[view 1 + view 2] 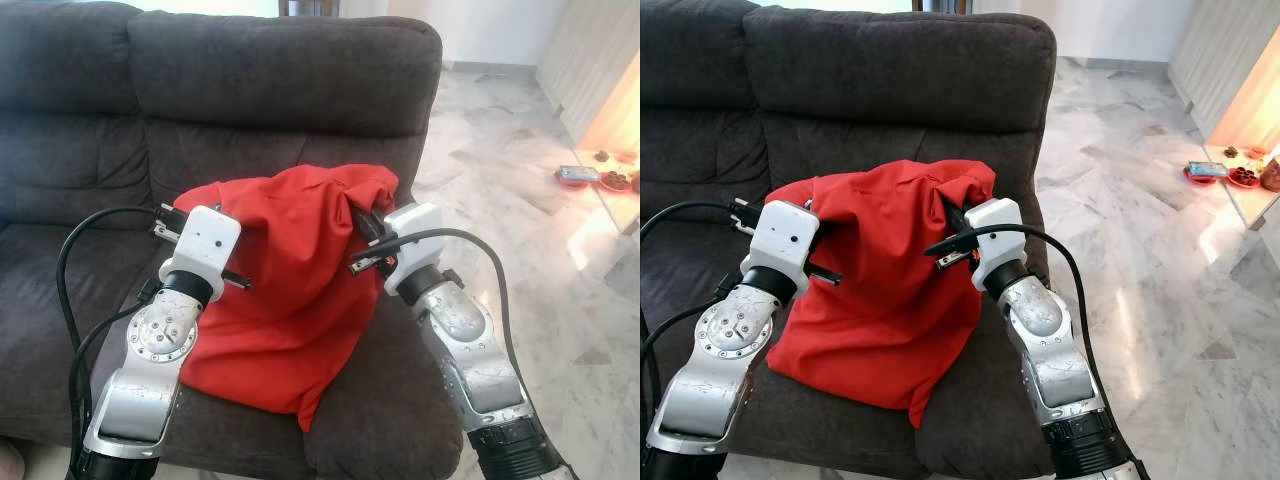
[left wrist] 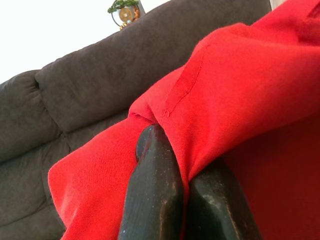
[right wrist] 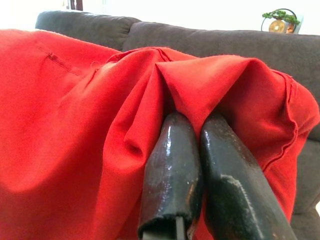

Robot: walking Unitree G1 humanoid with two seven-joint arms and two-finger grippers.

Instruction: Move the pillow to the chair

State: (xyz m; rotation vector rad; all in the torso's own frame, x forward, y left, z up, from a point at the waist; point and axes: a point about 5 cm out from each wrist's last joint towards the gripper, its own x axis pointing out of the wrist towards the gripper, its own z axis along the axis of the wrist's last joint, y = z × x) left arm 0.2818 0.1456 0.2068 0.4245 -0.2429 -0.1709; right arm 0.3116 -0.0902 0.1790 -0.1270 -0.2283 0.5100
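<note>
Left eye view: both your hands are pinched on the pillow (image 1: 285,290) on the sofa (image 1: 90,120), left hand (image 2: 187,192) at its left edge, right hand (image 3: 200,165) at top right, so grasping's done; next, lift and carry to chair.

1. One red pillow (image 1: 290,290).
2. One dark grey sofa (image 1: 280,90).
3. Two silver robot arms, the left arm (image 1: 160,350) and the right arm (image 1: 465,345).
4. Two small red dishes (image 1: 590,180) on the floor.
</note>
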